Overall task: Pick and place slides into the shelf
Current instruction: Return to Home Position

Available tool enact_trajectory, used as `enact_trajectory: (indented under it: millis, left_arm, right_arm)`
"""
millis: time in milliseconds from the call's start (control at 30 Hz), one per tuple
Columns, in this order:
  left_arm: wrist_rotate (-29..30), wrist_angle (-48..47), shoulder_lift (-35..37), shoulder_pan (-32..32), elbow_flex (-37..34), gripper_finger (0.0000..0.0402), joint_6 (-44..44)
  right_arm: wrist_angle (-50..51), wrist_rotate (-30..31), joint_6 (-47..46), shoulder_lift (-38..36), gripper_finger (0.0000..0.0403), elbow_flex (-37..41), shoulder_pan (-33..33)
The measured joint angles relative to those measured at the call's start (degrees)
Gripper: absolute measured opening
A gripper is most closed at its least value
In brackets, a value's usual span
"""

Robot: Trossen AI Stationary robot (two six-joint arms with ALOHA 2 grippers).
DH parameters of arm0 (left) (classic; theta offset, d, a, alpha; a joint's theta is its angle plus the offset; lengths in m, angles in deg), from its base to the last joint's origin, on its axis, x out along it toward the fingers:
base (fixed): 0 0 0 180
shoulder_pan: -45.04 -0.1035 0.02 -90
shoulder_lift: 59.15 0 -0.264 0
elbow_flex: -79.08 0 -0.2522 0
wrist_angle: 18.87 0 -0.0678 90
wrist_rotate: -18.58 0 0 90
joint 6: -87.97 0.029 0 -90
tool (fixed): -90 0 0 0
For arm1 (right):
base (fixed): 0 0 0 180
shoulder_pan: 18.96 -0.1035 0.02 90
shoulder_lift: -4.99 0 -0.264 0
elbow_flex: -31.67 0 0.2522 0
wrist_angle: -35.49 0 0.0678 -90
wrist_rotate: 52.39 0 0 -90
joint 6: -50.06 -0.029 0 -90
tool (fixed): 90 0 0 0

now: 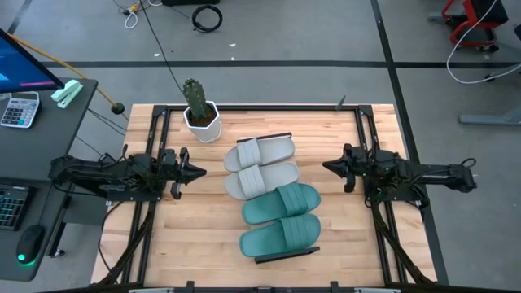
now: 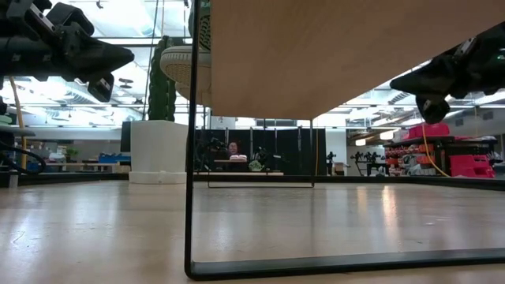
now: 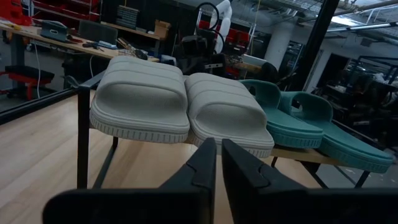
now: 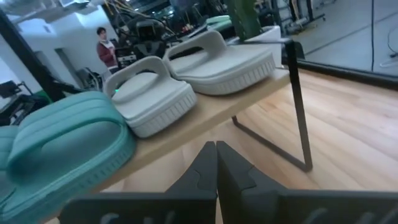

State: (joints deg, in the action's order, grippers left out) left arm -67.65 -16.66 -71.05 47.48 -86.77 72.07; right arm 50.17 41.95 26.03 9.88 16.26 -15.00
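Note:
The shelf (image 4: 214, 112), a light-wood board on a thin black frame (image 2: 189, 197), stands across the middle of the table. Two light grey slides (image 1: 260, 167) lie side by side on its far half, and two teal slides (image 1: 281, 220) on its near half, all resting on their soles. My left gripper (image 1: 201, 171) hovers shut to the left of the shelf, pointing level at the grey slides (image 3: 186, 102). My right gripper (image 1: 326, 168) hovers shut to the right of the shelf, also level, facing the slides (image 4: 155, 93). Neither holds anything.
A cactus in a white pot (image 1: 200, 115) stands at the table's far edge, left of the shelf's far end. A side desk with a calculator (image 1: 18, 108) lies beyond the table's left edge. A person (image 4: 103, 45) stands far off in the room. Bare tabletop (image 1: 203, 228) flanks the shelf.

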Motion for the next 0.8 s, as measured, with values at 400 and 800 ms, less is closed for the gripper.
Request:
enact_trajectory:
  millis: [400, 800]
  left_arm:
    - [0.00, 0.01, -0.07, -0.01, 0.00, 0.0037, 0.00]
    - [0.00, 0.01, -0.09, 0.00, 0.00, 0.0034, 0.00]
  right_arm:
    - [11.11, -0.84, 4.73, -1.93, 0.0000, -3.32, 0.00]
    - [11.32, -0.50, 4.70, -4.20, 0.0002, -3.32, 0.00]
